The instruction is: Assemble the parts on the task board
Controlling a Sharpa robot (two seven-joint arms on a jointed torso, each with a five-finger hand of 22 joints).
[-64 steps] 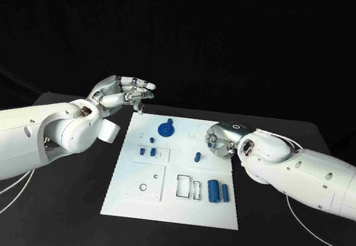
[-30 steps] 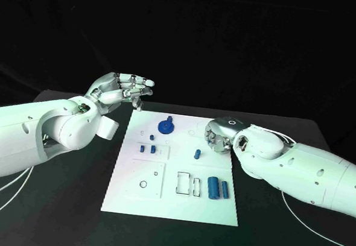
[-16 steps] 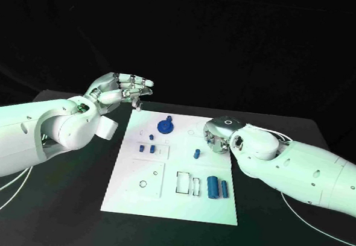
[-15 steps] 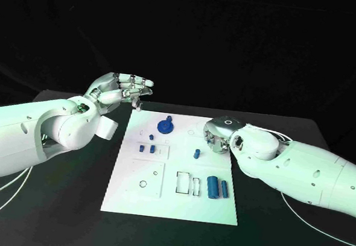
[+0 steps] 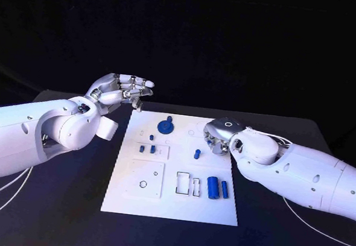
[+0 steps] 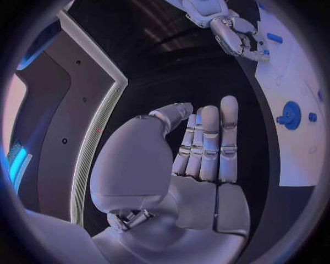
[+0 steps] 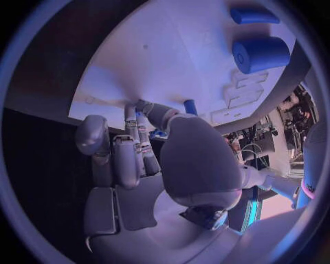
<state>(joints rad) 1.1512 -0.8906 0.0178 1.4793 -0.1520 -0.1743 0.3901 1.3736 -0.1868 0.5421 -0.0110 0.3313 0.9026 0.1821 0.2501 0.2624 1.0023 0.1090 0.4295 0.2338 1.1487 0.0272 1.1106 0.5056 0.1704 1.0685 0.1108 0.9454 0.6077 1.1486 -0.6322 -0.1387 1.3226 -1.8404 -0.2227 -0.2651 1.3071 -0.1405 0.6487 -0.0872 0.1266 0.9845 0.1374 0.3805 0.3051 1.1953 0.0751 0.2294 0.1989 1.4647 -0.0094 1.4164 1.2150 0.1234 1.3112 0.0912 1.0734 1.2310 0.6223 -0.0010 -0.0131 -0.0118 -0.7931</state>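
Silver and many-fingered, the left hand [image 5: 122,89] is held raised beside the far left corner of the white rectangular task board [image 5: 133,202], off the black bench [image 5: 66,176]. Its fingers [image 6: 209,137] are drawn together with the thumb bent towards them. Nothing is pinched there. If a part were held, it could be dropped onto the bench by any loosening at that height.

Nearer the middle, the blue toothed disc with a knob [image 5: 167,126] lies on the board's far half, lower than the left fingers and well apart from the right ones.

At the board's far right edge the silver right hand [image 5: 221,134] is lowered, with its fingers [image 7: 127,154] curled down and touching the white surface. Something blue is glimpsed between them, but a firm hold cannot be confirmed. The short blue upright peg [image 5: 197,154] stands near these fingers, not touched. It is judged that it could be knocked over, or the board shifted, by a sideways sweep of the curled fingers.

The thick blue cylinder [image 5: 213,188] and the slim blue cylinder [image 5: 225,189] lie side by side on the near right part, well clear of both hands.
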